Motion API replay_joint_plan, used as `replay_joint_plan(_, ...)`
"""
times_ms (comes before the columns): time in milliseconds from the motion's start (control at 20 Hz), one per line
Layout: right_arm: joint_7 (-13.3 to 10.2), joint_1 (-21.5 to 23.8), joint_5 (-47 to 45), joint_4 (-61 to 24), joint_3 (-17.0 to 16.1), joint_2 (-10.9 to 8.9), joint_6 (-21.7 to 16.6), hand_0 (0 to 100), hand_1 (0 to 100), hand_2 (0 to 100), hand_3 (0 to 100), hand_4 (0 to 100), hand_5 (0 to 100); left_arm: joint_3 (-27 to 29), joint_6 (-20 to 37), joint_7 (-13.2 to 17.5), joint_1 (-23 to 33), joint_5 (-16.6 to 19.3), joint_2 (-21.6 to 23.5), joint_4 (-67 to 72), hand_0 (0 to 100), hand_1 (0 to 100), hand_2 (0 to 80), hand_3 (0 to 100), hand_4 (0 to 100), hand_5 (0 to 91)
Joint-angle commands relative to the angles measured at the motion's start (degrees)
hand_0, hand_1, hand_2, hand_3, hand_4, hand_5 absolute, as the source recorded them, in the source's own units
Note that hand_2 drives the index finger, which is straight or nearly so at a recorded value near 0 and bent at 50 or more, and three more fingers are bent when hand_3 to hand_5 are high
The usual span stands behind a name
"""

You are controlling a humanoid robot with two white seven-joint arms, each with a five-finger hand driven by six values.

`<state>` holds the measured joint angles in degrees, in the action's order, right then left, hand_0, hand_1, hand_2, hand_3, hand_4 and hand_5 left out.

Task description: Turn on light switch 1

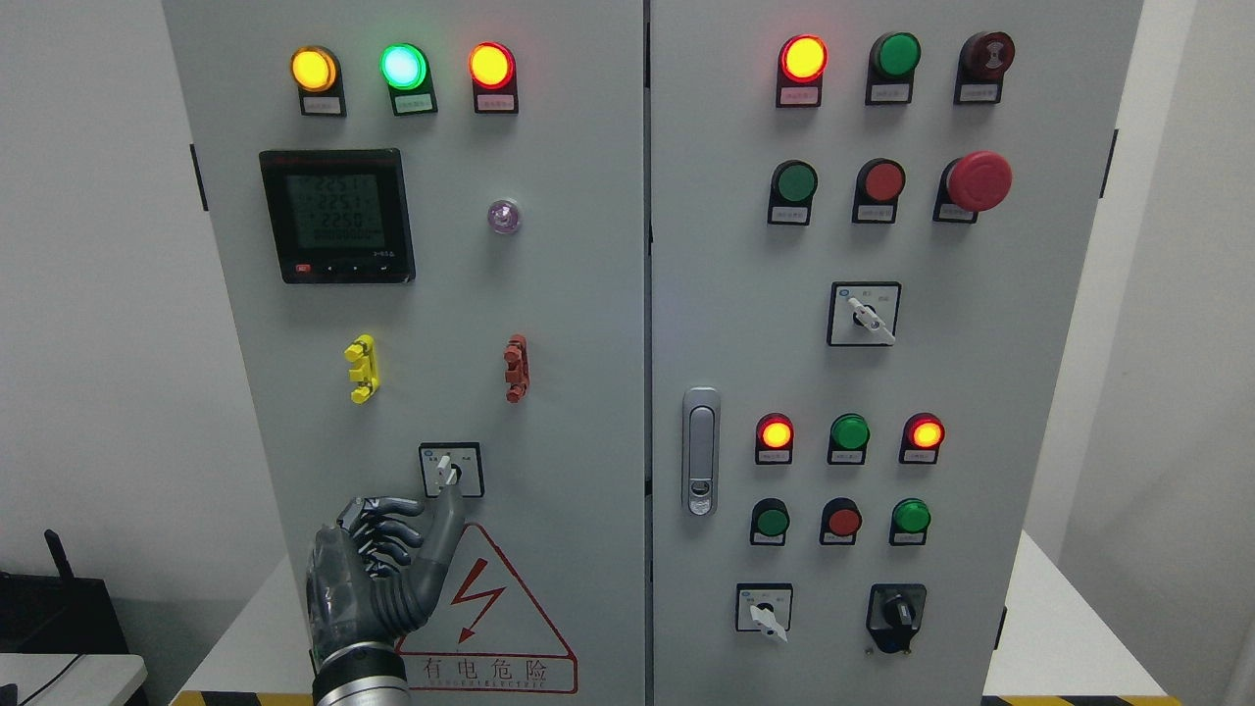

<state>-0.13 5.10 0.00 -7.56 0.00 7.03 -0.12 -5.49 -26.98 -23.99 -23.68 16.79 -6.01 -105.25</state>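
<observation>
A small rotary switch [449, 471] with a white knob in a black-framed square plate sits low on the left door of the grey cabinet [569, 392]. Its knob points roughly upward. My left hand [412, 534] comes up from the bottom edge just below and left of it. One long digit is stretched up, its tip touching the plate's lower edge right under the knob. The other fingers [387, 529] are curled in and hold nothing. The right hand does not show.
Above the switch are a yellow clip [362, 369], a red clip [516, 368], a digital meter [338, 216] and three lit lamps. The right door carries a handle [700, 451], several buttons and lamps, a red emergency stop [978, 180] and further rotary switches. A warning triangle [490, 608] lies beside my wrist.
</observation>
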Motion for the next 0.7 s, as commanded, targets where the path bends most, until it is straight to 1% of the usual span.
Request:
replay_joint_plan(0,0.05,0.0,-1.49,0.0,1.14,0.0,0.03,12,39,0,0,0,0,-0.23,-0.44,-0.01,-0.31,-0.09,-0.05,0.22,5,50,53.1,81,84,80.1)
replay_joint_plan(251,0.05,0.0,-1.49,0.0,1.14,0.0,0.03,12,39,0,0,0,0,-0.23,-0.88,-0.1,-1.1,-0.88,-0.14,0.57,5,50,53.3,81,84,80.1)
replay_joint_plan(651,0.05,0.0,-1.49,0.0,1.14,0.0,0.03,12,39,0,0,0,0,-0.23,-1.49,-0.1,-1.8,-0.97,-0.23,0.84,5,49,53.4,81,84,80.1)
